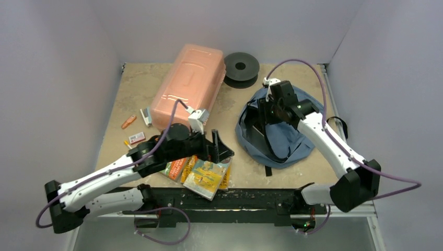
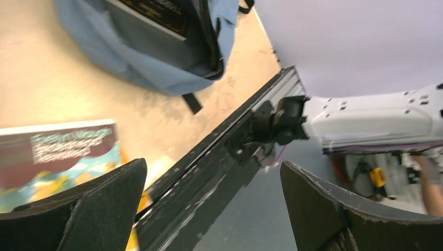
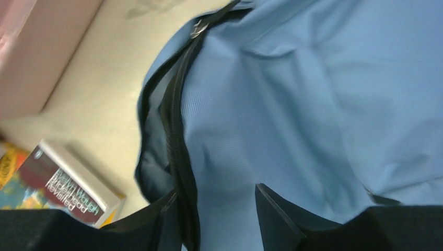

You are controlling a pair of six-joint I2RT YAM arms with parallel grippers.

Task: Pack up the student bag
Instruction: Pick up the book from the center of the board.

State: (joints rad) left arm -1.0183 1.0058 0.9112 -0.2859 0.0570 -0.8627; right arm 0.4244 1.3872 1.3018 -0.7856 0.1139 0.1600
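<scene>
The student bag [image 1: 290,142] slumps on the right of the worktop [image 1: 136,89], soft and floppy; I'd pinch its stiffer zip rim [image 3: 175,115]. My left claw [image 2: 213,175] gapes empty. The right claw [image 3: 214,201] straddles that rim, possibly gripping; I cannot tell.

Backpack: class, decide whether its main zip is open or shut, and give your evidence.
Open. From above, the backpack gapes, showing a dark inside; the left wrist view looks straight into it.

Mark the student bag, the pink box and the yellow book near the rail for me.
student bag [image 1: 287,145], top external view, on its blue front fabric.
pink box [image 1: 190,83], top external view, middle of the lid.
yellow book [image 1: 207,178], top external view, on its cover.
</scene>
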